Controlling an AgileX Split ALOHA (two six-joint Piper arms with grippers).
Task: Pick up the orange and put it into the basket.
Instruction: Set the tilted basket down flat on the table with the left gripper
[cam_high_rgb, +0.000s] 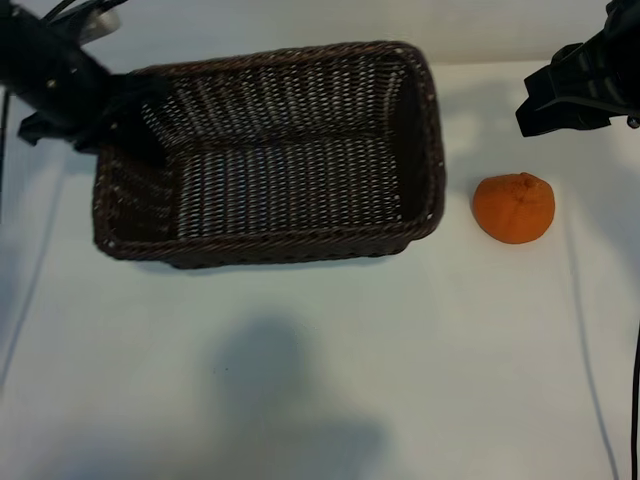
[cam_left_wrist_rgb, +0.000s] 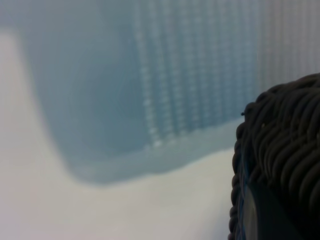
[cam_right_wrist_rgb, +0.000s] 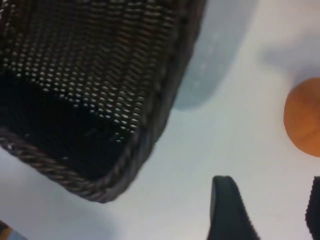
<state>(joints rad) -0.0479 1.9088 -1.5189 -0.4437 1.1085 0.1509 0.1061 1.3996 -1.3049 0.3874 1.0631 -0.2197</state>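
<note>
Orange (cam_high_rgb: 513, 208) on the white table (cam_high_rgb: 320, 380), right of the basket (cam_high_rgb: 270, 150) and apart from it, stem knob up, fully visible from outside. In the right wrist view only part of the orange (cam_right_wrist_rgb: 304, 117), cut by the frame edge.

Basket upright and nothing inside. Far left corner hidden from outside under the dark left arm. Right wrist view takes in one corner of the basket (cam_right_wrist_rgb: 100, 90), with the inside falling into shadow.

Left gripper (cam_high_rgb: 130, 115) down at the basket's far left rim. A dark smear there, hard to separate from the weave. Left wrist view almost filled by the blurred white table with the basket's shadow on it, plus a sharp lump of braided rim (cam_left_wrist_rgb: 285, 150) close against the lens at one edge. Something smooth and dark just under that rim, too cropped to name. Clamped on the rim.

Right gripper (cam_high_rgb: 545, 105) above the table beyond the orange, near the frame's top right, with the arm behind it cut off. From its own wrist, two black fingers (cam_right_wrist_rgb: 227, 210) apart, one barely in frame, bare table between them, nothing held. Orange near them but not touching.
</note>
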